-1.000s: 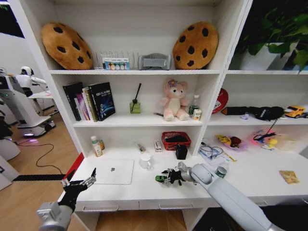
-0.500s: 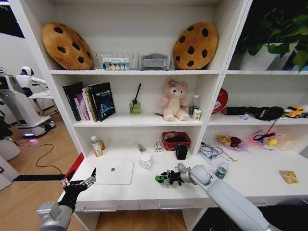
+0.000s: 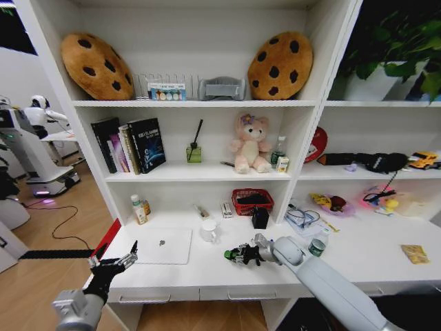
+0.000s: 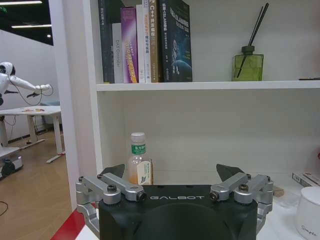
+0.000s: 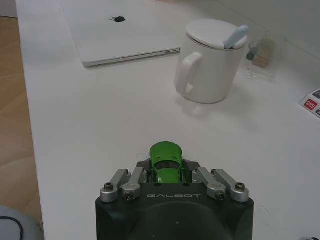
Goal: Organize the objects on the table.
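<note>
Your right gripper (image 5: 166, 172) clamped the glossy green toy car (image 5: 166, 162) over bare table (image 5: 95, 125); left gripper (image 4: 170, 175) stayed spread.

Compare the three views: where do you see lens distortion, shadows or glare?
Head view: shelf uprights bow outward, a wide-lens effect. Right wrist view: soft shadow beside the white mug; the green toy car is sharp in the right gripper. Left wrist view: straight lines, ceiling lights glare.
</note>
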Controlling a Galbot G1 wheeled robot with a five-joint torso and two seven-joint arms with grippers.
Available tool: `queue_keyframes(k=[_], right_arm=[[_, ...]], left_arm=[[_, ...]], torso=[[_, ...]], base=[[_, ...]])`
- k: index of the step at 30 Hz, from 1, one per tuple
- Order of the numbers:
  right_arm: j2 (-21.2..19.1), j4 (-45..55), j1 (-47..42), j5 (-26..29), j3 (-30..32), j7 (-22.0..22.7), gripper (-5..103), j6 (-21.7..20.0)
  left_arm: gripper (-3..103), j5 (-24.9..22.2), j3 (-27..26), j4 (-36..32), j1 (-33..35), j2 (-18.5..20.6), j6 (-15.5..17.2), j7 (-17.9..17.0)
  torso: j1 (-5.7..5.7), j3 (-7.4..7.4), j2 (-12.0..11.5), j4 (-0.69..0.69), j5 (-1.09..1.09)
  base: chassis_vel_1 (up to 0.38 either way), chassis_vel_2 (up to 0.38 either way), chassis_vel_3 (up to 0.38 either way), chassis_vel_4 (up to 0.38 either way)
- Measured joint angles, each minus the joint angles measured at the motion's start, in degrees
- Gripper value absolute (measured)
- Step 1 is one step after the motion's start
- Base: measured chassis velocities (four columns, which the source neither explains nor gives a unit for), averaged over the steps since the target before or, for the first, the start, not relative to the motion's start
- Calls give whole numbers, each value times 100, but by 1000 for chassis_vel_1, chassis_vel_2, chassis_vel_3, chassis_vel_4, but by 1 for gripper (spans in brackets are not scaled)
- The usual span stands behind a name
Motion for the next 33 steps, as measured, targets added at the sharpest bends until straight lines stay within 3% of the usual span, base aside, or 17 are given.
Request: queue_keyframes(k=[6, 9, 13, 15, 16, 19, 20, 23, 24, 26, 33], right_arm=[[-18, 544, -347, 173, 529, 153, 34, 108], [-127, 1379, -643, 817, 1259, 265, 34, 85], [-211, 1810, -610, 1373, 1660, 436, 34, -4], [-273, 2091, -259, 2022, 1835, 938, 34, -65], [-273, 2091, -259, 2022, 1835, 938, 34, -65], [-183, 2057, 571, 2823, 1583, 2184, 34, 42], [-183, 2057, 571, 2823, 1583, 2184, 34, 42], [151, 1735, 1144, 3255, 1107, 3272, 34, 362], [151, 1735, 1144, 3255, 1107, 3272, 34, 362], [427, 1451, 1435, 3415, 813, 3959, 34, 472], [995, 350, 2108, 3447, 435, 4583, 34, 619]], left_arm=[[100, 0, 0, 0, 0, 0, 0, 0], [100, 0, -1, 0, 0, 0, 0, 0], [100, 0, 0, 0, -1, 0, -1, 0], [100, 0, 0, 0, 0, 0, 0, 0], [100, 0, 0, 0, 0, 0, 0, 0], [100, 0, 0, 0, 0, 0, 0, 0], [100, 0, 0, 0, 0, 0, 0, 0], [100, 0, 0, 0, 0, 0, 0, 0], [100, 0, 0, 0, 0, 0, 0, 0], [100, 0, 0, 0, 0, 0, 0, 0], [100, 0, 0, 0, 0, 0, 0, -1]], torso=[[1, 1, -1, 0, 1], [0, 0, 0, -1, -1], [0, -1, 0, -2, -1], [0, 0, 0, -1, -2], [0, 0, 0, -1, -2], [0, -1, 0, 3, -4], [0, -1, 0, 3, -4], [1, 0, 0, 2, 0], [1, 0, 0, 2, 0], [0, 0, 0, 2, -1], [1, 0, 0, 0, -1]], base=[[0, 0, 0, 0], [0, 0, 0, 0], [0, 0, 0, 0], [0, 0, 0, 0], [0, 0, 0, 0], [0, 0, 0, 0], [0, 0, 0, 0], [0, 0, 0, 0], [0, 0, 0, 0], [0, 0, 0, 0], [0, 0, 0, 0]])
